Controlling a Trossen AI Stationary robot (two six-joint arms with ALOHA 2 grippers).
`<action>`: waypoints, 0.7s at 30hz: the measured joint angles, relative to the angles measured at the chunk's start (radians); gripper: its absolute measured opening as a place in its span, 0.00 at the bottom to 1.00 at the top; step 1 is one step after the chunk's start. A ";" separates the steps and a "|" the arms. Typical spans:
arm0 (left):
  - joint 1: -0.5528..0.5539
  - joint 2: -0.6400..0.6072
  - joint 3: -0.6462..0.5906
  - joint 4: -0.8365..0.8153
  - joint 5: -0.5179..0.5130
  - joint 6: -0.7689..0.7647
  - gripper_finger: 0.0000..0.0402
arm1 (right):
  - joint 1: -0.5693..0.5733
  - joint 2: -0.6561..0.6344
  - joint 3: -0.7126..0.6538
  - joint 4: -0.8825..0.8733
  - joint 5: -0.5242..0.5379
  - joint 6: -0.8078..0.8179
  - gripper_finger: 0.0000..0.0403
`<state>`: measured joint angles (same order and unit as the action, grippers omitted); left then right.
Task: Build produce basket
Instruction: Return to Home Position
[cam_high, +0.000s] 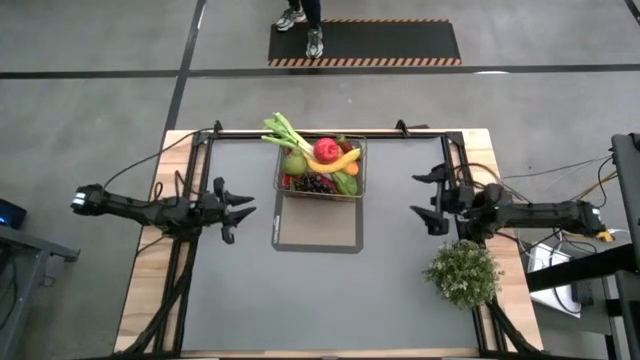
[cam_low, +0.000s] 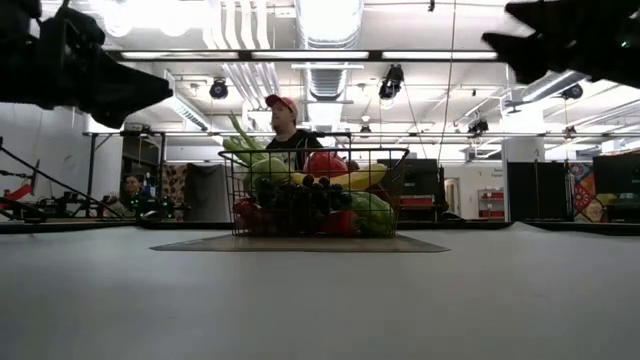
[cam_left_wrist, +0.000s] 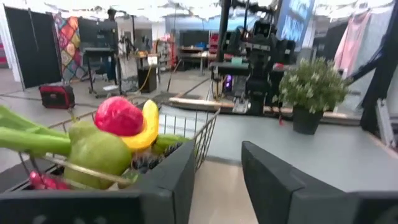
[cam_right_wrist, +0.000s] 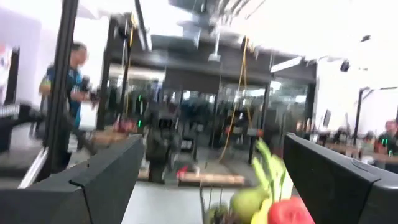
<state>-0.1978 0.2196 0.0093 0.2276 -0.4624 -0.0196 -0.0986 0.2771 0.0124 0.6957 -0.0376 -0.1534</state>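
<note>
The dark wire basket (cam_high: 320, 170) stands on the far end of the grey mat (cam_high: 318, 230), filled with produce: leek (cam_high: 284, 131), red apple (cam_high: 326, 150), banana (cam_high: 338, 163), green pear (cam_high: 294, 163), dark grapes (cam_high: 318, 183). The low view shows the basket (cam_low: 312, 192) upright on the mat. My left gripper (cam_high: 243, 212) hovers mostly closed left of the basket, raised off the table. My right gripper (cam_high: 418, 194) hovers open to its right. In the left wrist view the basket (cam_left_wrist: 186, 134) with apple (cam_left_wrist: 118, 116) and pear (cam_left_wrist: 99, 152) sits beside the fingers.
A bushy potted plant (cam_high: 462, 272) stands on the table's right side, near my right arm. A person (cam_high: 303, 18) stands beyond the far edge by a striped floor mat. Bare grey table surface (cam_high: 320, 300) lies toward the near edge.
</note>
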 joint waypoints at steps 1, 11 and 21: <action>0.000 -0.015 0.000 0.011 0.001 0.000 0.27 | 0.000 -0.022 0.000 -0.010 0.000 0.000 0.91; 0.000 -0.140 -0.002 -0.072 0.036 0.028 0.19 | 0.000 -0.216 0.000 -0.182 -0.004 0.012 0.91; 0.000 -0.135 -0.003 -0.115 0.038 0.012 0.19 | 0.000 -0.268 -0.001 -0.330 0.073 -0.052 0.91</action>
<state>-0.1982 0.0849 0.0067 0.1123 -0.4244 -0.0077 -0.0982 0.0093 0.0116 0.3656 0.0350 -0.2057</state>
